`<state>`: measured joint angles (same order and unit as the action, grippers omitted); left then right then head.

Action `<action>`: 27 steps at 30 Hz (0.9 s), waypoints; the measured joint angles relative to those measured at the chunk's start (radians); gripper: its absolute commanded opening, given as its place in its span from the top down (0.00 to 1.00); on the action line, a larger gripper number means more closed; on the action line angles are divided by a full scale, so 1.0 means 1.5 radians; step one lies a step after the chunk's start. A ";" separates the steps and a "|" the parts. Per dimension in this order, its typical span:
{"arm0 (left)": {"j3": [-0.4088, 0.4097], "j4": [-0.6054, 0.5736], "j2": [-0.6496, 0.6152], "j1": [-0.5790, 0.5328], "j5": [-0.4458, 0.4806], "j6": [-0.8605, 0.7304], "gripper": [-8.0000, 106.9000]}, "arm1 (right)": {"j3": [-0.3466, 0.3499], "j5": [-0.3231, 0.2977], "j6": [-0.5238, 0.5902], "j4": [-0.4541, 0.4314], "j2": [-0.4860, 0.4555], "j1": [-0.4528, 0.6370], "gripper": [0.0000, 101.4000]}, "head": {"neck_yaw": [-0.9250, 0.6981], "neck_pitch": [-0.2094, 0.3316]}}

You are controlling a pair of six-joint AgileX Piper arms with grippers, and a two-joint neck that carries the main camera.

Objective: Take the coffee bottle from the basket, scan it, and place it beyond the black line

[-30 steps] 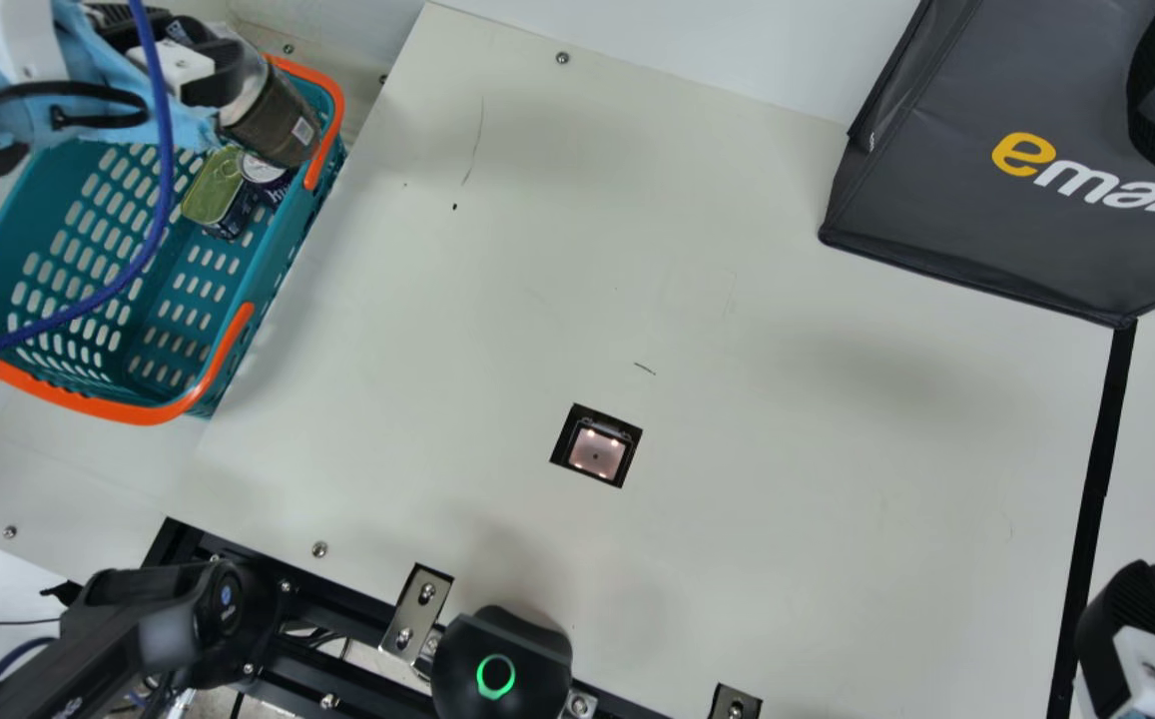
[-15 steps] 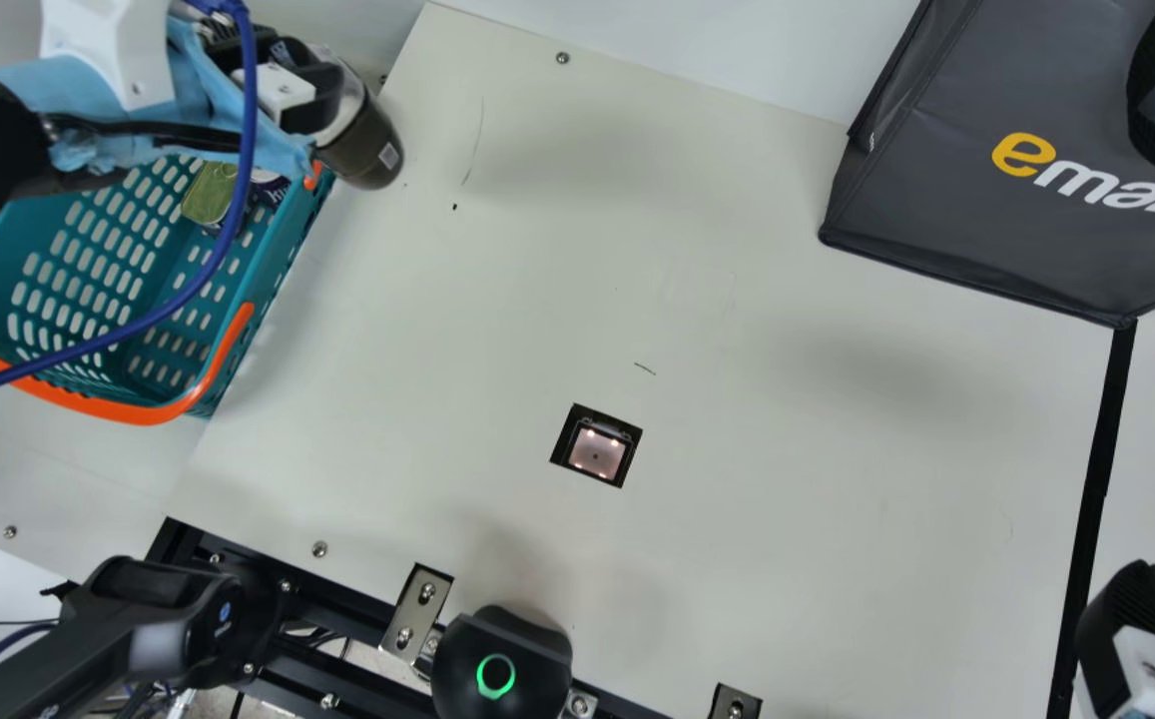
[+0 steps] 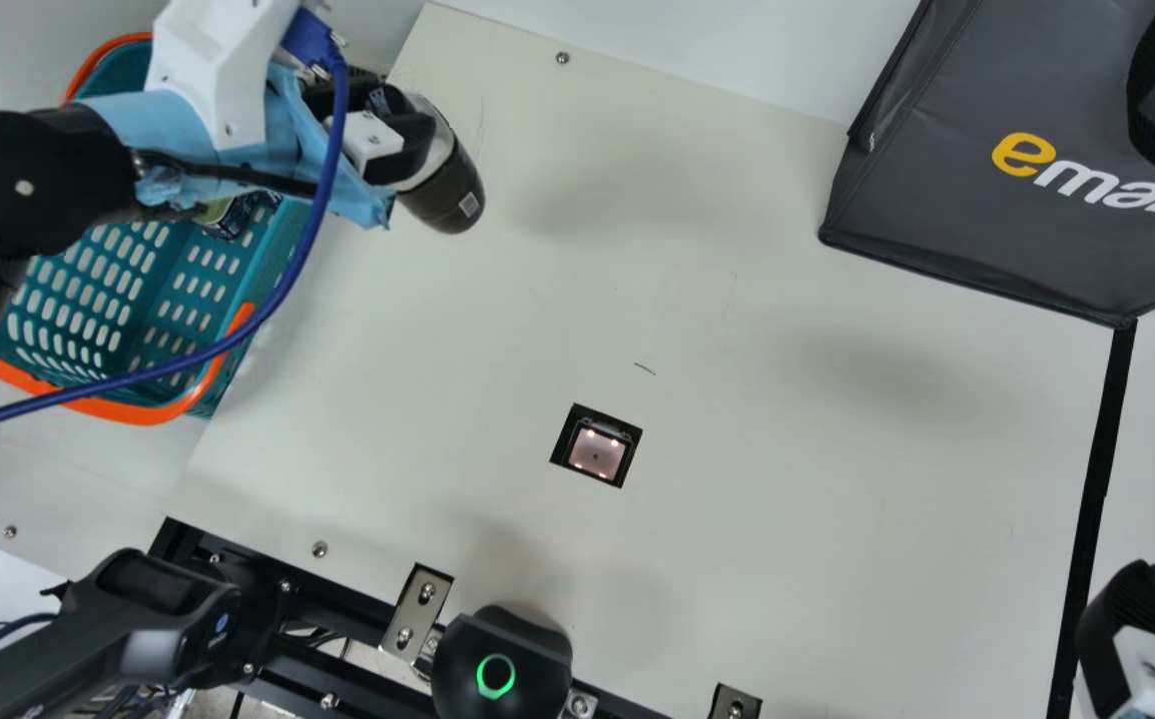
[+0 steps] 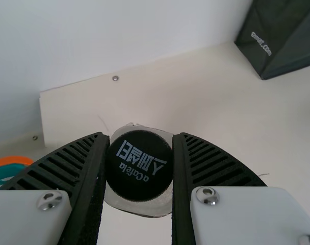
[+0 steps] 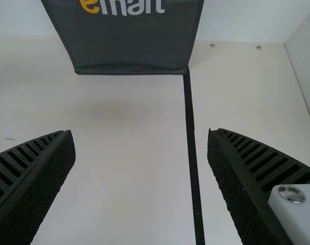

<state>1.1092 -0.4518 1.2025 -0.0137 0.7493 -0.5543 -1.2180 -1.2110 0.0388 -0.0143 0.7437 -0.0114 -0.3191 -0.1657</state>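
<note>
the clear, dark-sleeved coffee bottle (image 3: pixel 443 186) is clamped near its black cap (image 4: pixel 139 165) in the left black ribbed hand (image 4: pixel 140 137), over the cream surface (image 3: pixel 787 479), probably so its code (a pale square (image 3: pixel 468 205)) is free for the black-framed scanner window (image 3: pixel 597 453); the right hand (image 5: pixel 140 131) gapes.

Can't fully see the basket (image 3: pixel 138 411) or cans (image 3: pixel 231 216) near the left claw (image 3: pixel 399 118), behind its arm (image 3: pixel 33 210), nor the bag (image 3: pixel 966 210) beyond the right claw (image 3: pixel 1133 611), cut by the main view's edge.
</note>
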 measured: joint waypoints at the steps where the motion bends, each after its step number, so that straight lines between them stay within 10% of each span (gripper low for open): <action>1: -0.002 -0.003 0.000 -0.004 0.000 -0.002 0.84 | 0.000 0.000 0.000 0.000 0.000 0.000 0.10 | 0.000 0.001; 27: -0.063 0.047 0.008 -0.169 -0.061 0.018 0.84 | 0.000 0.000 0.000 0.000 0.000 0.000 0.10 | 0.000 0.001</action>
<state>1.0152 -0.3814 1.2138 -0.2676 0.6575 -0.5272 -1.2180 -1.2110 0.0388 -0.0143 0.7437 -0.0114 -0.3191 -0.1641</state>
